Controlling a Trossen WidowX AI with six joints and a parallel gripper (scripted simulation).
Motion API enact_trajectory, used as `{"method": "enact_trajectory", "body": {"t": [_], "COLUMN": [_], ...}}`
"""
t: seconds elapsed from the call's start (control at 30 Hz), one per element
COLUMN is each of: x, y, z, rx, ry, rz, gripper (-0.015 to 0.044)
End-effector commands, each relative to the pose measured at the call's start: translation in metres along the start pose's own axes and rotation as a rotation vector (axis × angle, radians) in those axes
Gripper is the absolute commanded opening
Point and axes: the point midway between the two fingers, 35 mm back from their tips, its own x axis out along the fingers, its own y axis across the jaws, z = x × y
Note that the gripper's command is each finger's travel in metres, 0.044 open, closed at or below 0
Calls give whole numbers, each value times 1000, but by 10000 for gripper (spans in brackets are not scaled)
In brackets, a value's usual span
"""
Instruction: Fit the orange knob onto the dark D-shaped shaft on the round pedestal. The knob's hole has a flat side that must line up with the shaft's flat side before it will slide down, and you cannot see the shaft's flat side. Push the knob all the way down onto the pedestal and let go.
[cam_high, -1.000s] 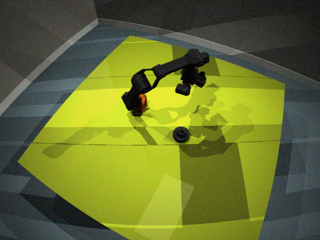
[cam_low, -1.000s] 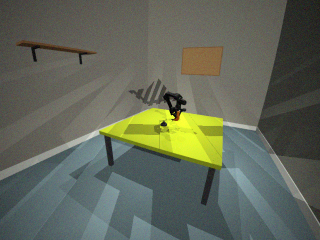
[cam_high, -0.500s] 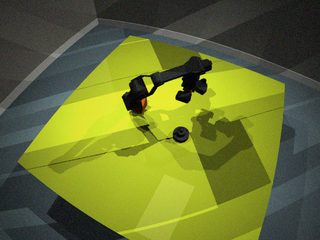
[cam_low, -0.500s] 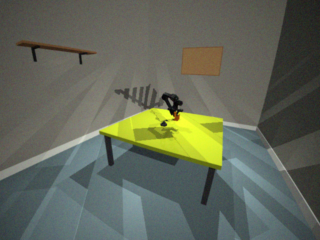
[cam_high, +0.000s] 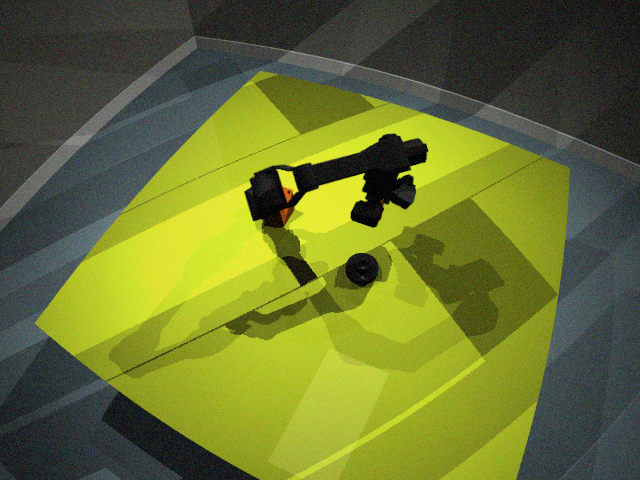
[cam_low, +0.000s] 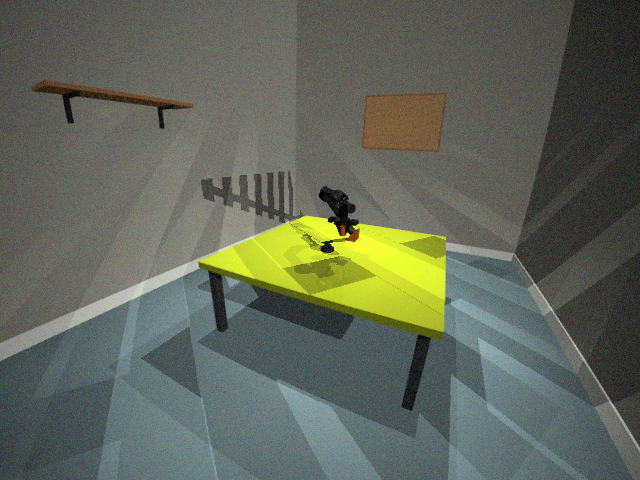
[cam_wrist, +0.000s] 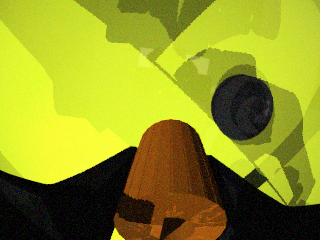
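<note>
The orange knob (cam_low: 342, 230) (cam_wrist: 170, 165) is a tapered, ribbed cylinder. My gripper (cam_high: 383, 202) (cam_low: 343, 227) (cam_wrist: 170, 157) is shut on it, a dark finger on each side, and holds it above the table. In the top view the gripper hides most of the knob. The wrist view shows the knob's near end face with dark patches; the hole's flat side cannot be made out. The round dark pedestal (cam_high: 355, 279) (cam_low: 327, 249) (cam_wrist: 227, 120) stands on the table, apart from the knob, up and to its right in the wrist view. Its shaft (cam_wrist: 259, 108) is dark and its flat side does not show.
The yellow-green table (cam_high: 206, 289) (cam_low: 413, 279) carries bands of shadow. An orange wedge-shaped part (cam_high: 287, 199) (cam_low: 354, 235) is beside the arm's base. A wooden shelf (cam_low: 113, 96) and a brown board (cam_low: 404, 122) are on the walls, far from the arm.
</note>
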Motion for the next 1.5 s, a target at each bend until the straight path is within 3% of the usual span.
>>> {"method": "enact_trajectory", "body": {"t": [0.0,0.83,1.47], "x": [1,26,49], "y": [-14,-91,-93], "z": [4,11,11], "rx": [0,-8,-11], "ry": [-14,-12,-12], "rz": [4,-23,-25], "gripper": [0,0,0]}}
